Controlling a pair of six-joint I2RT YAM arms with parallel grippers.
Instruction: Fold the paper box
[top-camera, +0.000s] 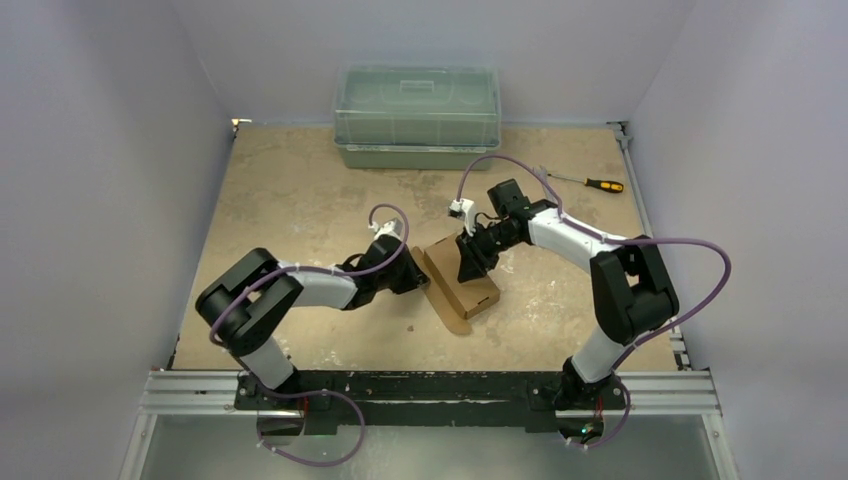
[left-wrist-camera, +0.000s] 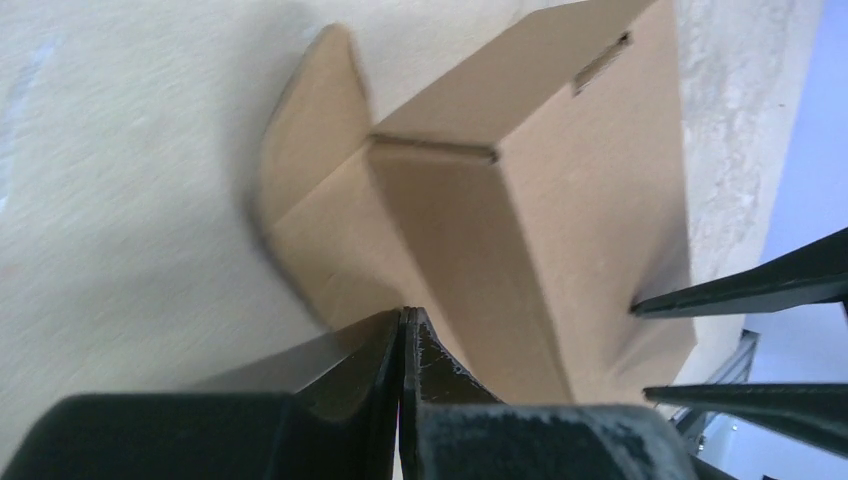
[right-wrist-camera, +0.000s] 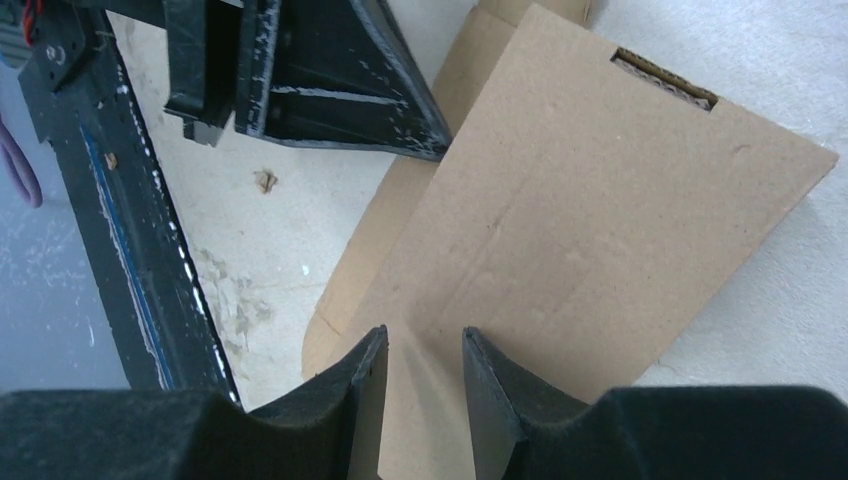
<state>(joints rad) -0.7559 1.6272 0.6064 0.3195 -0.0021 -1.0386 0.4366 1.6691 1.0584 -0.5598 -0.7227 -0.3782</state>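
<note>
The paper box (top-camera: 468, 300) is plain brown cardboard, partly folded, lying on the table between the two arms. In the left wrist view the paper box (left-wrist-camera: 560, 180) has a raised side wall, a rounded flap at its left end and a slot near its top edge. My left gripper (left-wrist-camera: 405, 316) is shut, with its tips against the lower cardboard wall and nothing showing between them. My right gripper (right-wrist-camera: 425, 342) stands open just above the flat top panel of the paper box (right-wrist-camera: 590, 200), with no cardboard between its fingers. From above, the left gripper (top-camera: 418, 275) and the right gripper (top-camera: 470, 262) flank the box.
A green translucent bin (top-camera: 416, 115) with a lid stands at the back of the table. A yellow-handled screwdriver (top-camera: 590, 183) lies at the back right. Grey walls close in both sides, and a metal rail (top-camera: 430, 392) runs along the near edge.
</note>
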